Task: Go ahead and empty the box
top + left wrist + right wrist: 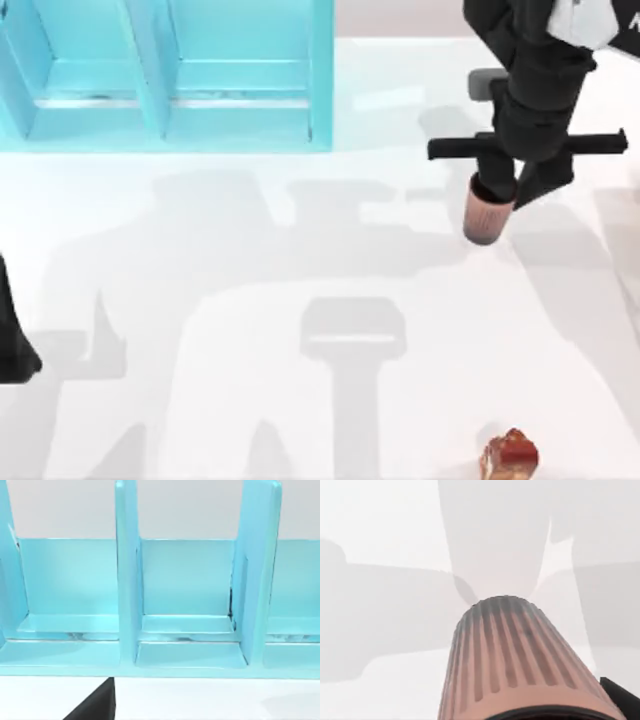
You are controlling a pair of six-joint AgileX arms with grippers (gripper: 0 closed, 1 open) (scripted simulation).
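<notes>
Gripping ribbed cup (487,214): right gripper (492,190), fingers hidden | left arm (12,335) cut off, fingers unclear

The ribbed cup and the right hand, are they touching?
Touching. In the top view the ribbed cup hangs from the right hand above the table; the right wrist view shows it running up into the hand.

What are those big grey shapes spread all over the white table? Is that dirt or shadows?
Shadows: in the top view, soft grey arm-shaped silhouettes cross the white table, one beneath the right gripper holding the ribbed cup; in the right wrist view, similar shadows lie behind the cup; in the left wrist view, the blue box looks evenly lit.
</notes>
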